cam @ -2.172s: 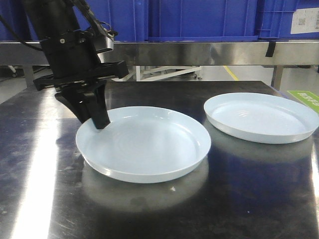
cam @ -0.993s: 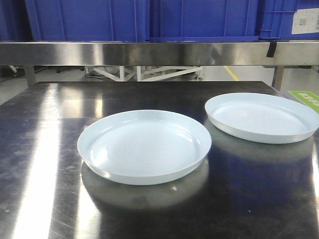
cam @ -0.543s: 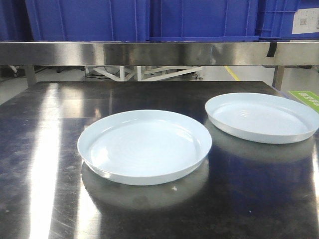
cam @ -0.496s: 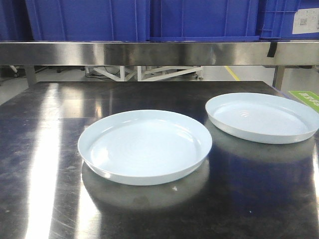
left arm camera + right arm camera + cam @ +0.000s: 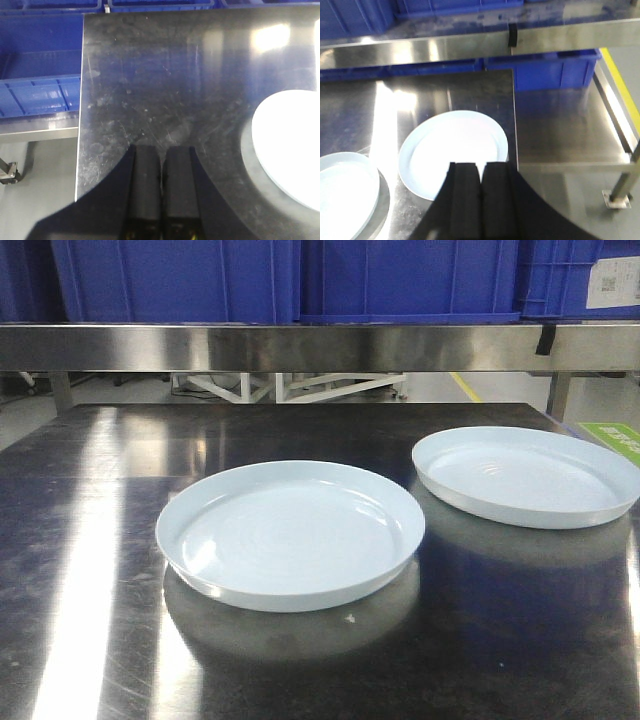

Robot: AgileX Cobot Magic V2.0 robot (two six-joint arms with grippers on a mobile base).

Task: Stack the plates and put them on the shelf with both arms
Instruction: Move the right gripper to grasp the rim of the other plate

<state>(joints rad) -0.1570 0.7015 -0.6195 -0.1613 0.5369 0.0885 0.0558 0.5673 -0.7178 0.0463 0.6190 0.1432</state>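
Two plates (image 5: 290,535) (image 5: 525,475) apart on tabletop (image 5: 100,490), left gripper (image 5: 161,151) closed empty, right gripper (image 5: 481,168) likewise

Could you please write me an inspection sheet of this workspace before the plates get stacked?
Surface: tabletop dark, shiny, scratched, with glare streaks.
Job's things: near plate and far plate lie flat, apart, not stacked; no plate seen on the shelf.
Clutter: nothing seen.
Grippers: left gripper shut, empty, above bare tabletop beside a plate; right gripper shut, empty, near the far plate.
Cables: nothing seen; a black strap sits on the shelf rail.
Surroundings: blue crates on the shelf; yellow floor line behind.
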